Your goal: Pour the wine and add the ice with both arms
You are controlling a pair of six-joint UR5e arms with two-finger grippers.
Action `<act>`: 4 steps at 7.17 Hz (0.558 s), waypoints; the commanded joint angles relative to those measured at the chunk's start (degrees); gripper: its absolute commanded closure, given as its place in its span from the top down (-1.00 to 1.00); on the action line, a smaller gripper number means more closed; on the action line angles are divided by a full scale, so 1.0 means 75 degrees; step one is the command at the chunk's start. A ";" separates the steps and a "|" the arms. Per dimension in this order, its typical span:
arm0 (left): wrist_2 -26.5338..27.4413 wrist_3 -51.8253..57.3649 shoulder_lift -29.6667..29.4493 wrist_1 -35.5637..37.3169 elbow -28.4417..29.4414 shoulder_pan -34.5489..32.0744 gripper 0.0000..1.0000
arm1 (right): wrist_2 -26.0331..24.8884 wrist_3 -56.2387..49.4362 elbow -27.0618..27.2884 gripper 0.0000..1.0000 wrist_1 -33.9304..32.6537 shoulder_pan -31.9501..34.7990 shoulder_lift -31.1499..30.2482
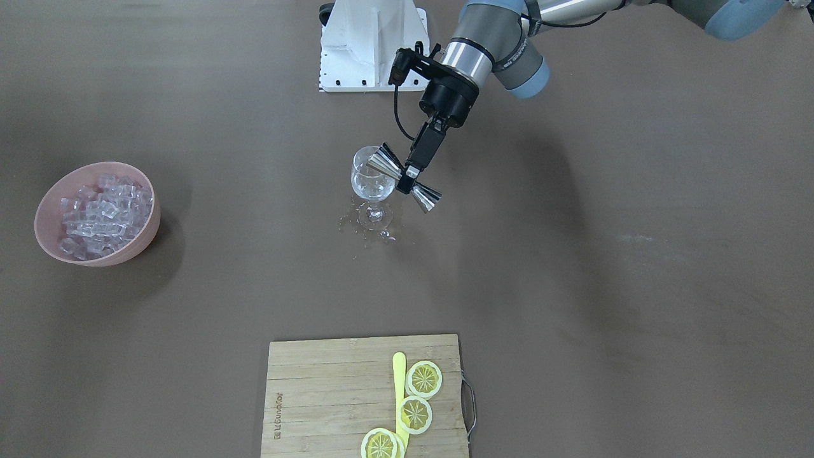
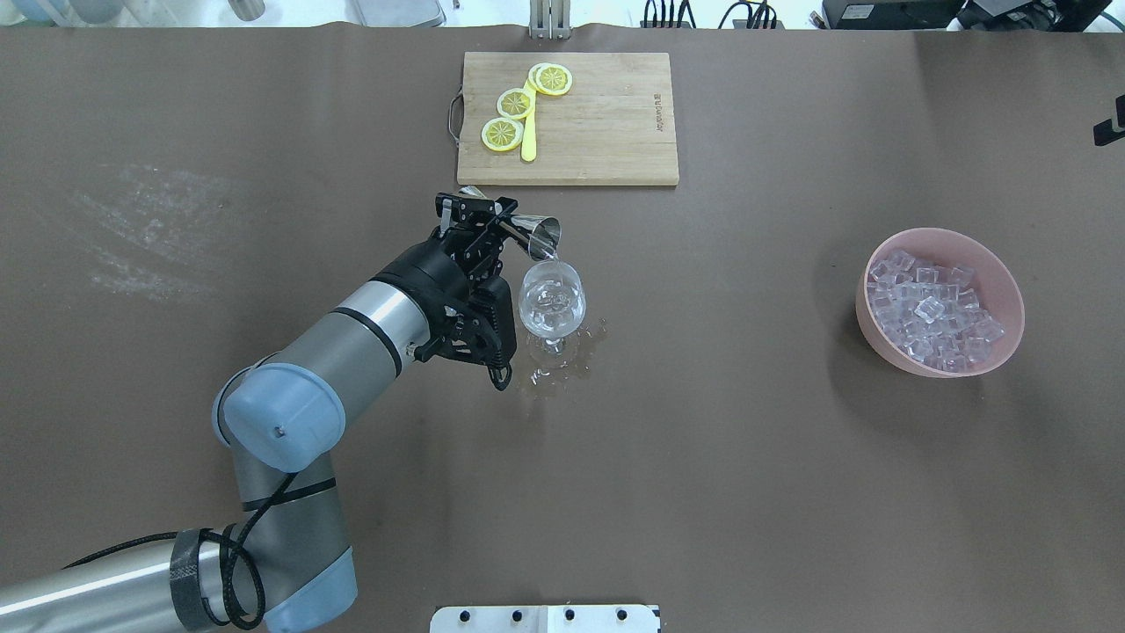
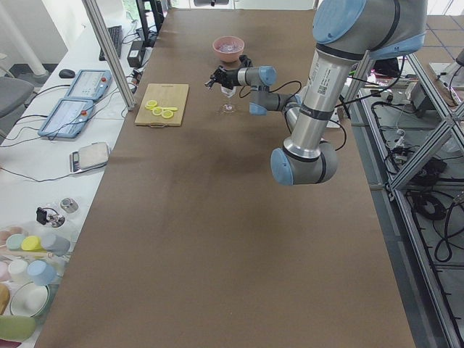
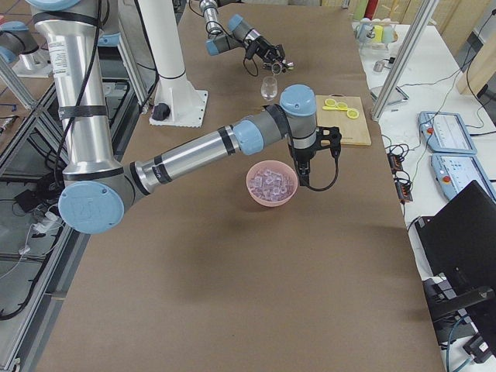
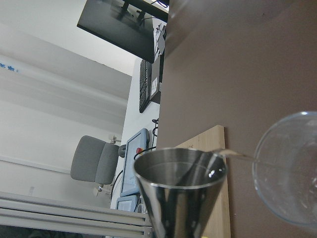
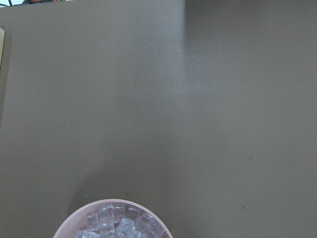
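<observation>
Nearest me, left claw [image 1: 408, 178] is clenched on the waist of the jigger [image 1: 383, 164], which is tipped with its lip just over the wine glass [image 1: 372, 181]. A thin stream of wine [image 1: 371, 186] is going in, and there's a puddle [image 1: 365, 232] on the counter [image 1: 572, 286] round the foot. Glass looks fragile and top-heavy, so take it by the stem. Further off, ice [image 1: 102, 213] in pink bowl [image 1: 48, 216]: light, slick cubes, so pinch from the top. Right claw [image 4: 303, 177] hangs above it; can't tell its grip state.

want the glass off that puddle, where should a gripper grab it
Take the glass by its short stem, just above the foot, fingers level. It stands upright and part full, and its bowl is round and wide, so a grasp from above looks poor. Come from the side of the pink bowl: the left gripper and tilted jigger crowd the other side.
</observation>
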 commanded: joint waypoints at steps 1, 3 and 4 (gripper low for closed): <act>0.0014 0.0183 0.0006 0.0038 0.0028 0.0000 -1.00 | 0.0010 0.0152 0.0035 0.85 0.0021 0.0000 -0.0002; 0.0377 0.0768 -0.0005 0.0038 0.0028 0.0012 -1.00 | 0.0044 0.0164 0.0058 0.85 0.0021 0.0000 -0.0002; 0.0377 0.1060 -0.0017 0.0050 0.0016 0.0012 -1.00 | 0.0045 0.0164 0.0058 0.85 0.0021 0.0000 -0.0002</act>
